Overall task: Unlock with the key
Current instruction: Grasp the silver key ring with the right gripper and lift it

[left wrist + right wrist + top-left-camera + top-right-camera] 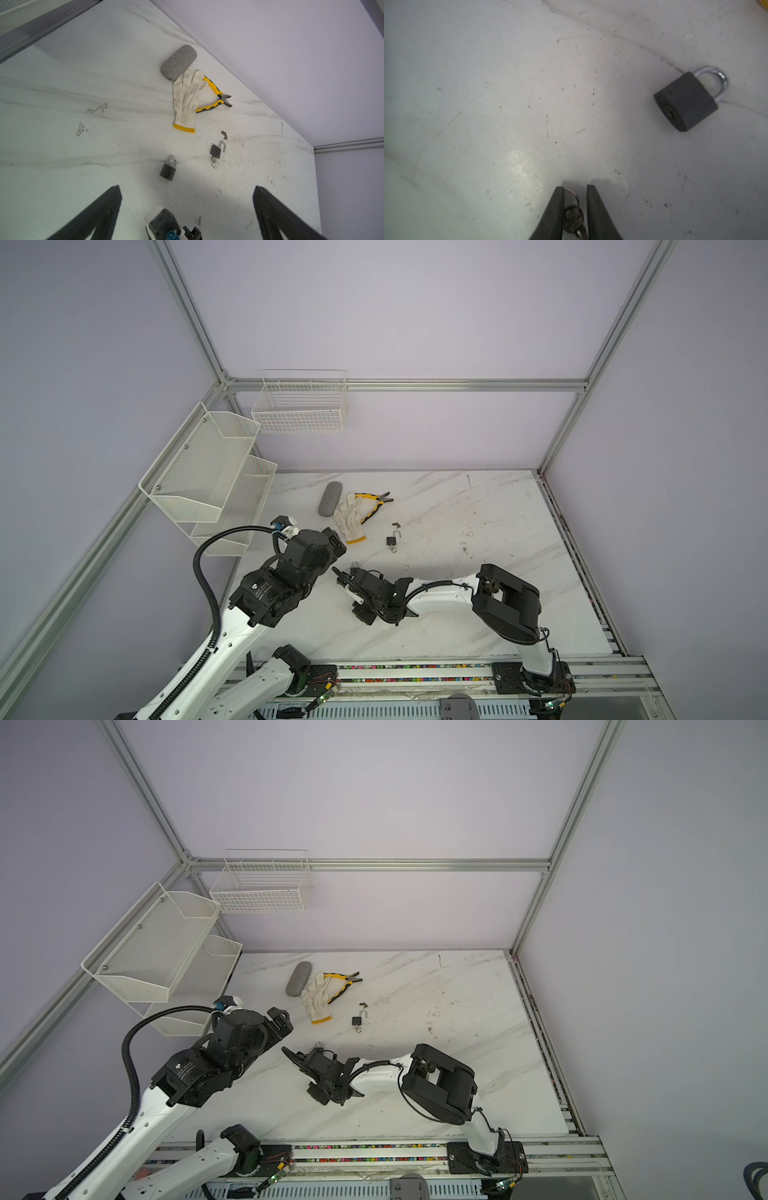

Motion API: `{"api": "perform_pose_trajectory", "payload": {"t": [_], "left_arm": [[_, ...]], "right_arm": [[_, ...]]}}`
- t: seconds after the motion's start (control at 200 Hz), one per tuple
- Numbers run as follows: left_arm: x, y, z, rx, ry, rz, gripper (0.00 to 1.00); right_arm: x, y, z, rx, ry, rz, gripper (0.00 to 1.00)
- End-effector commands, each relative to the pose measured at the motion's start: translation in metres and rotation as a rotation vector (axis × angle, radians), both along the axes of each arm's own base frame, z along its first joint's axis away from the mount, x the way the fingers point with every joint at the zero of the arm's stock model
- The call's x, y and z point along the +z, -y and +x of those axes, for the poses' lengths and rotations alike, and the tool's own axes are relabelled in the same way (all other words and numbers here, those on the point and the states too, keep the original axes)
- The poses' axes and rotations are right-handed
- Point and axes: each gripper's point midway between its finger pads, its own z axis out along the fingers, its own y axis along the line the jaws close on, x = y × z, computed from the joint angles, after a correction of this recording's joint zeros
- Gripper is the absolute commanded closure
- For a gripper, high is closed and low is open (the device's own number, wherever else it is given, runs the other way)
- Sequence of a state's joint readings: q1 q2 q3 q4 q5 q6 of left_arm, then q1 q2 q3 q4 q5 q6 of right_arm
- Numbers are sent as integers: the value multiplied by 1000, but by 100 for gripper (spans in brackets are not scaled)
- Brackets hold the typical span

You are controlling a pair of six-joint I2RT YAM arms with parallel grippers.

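Note:
A key (573,218) on a small ring lies between the fingers of my right gripper (575,188), which stand close on either side of its head. A shut black padlock (686,101) lies flat on the marble table just ahead of that gripper; its keyhole end faces the gripper. In both top views only its shackle (354,563) (319,1043) shows above my right gripper (338,576) (291,1057). My left gripper (187,189) (334,541) hangs wide open and empty above the table, looking down on that padlock (168,171).
A second padlock (391,540) (215,150) lies farther back, shackle open, with a key in it. Behind it lie a white glove (349,518), yellow pliers (374,504) and a grey case (330,498). White mesh shelves (208,481) and a wire basket (299,406) hang at the back left.

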State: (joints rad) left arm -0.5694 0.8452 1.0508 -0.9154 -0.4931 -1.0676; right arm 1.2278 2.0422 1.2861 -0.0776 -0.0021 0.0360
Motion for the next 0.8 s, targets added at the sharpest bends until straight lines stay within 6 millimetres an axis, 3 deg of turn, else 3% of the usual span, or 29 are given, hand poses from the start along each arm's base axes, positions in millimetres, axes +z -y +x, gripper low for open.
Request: {"api": "perform_pose_trajectory", "payload": {"t": [0.0,0.545,0.795], "left_arm": [[-12,-9,-1,46,-19,19,0],[-13,-7,1,46,-25,18,0],[-9,-8,2,48,-13,19,0]], "right_arm": [[-22,8,-14,40,-36,-57,80],[-4,2,-12,40,-23,7,98],[14,2,-4,4,-19,74,100]]}}
